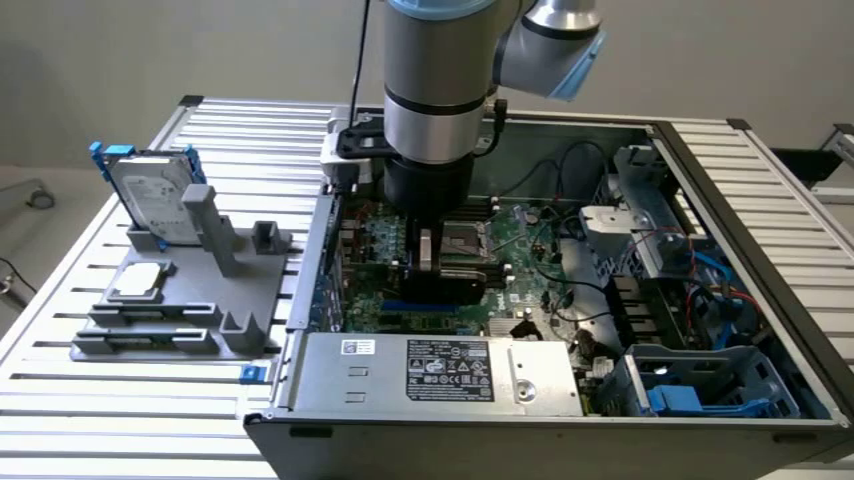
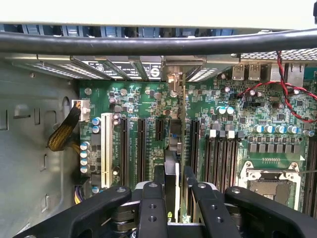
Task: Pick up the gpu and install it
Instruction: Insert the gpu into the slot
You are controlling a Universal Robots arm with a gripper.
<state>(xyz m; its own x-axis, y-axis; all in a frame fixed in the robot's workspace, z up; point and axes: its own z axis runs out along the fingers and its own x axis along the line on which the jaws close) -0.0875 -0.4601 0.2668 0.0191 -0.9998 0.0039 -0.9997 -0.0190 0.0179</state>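
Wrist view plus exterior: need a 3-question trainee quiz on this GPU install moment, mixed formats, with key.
1. Multiple choice: what sits between the fingers of the gripper? A) a RAM stick B) the gpu, seen edge-on C) a fan
2. True or false: the hard drive stands on the gray fixture, outside the computer case.
3. Fill in: the arm reaches down into the computer case, and the gripper is over the green ____.

Key: 1 B; 2 true; 3 motherboard.
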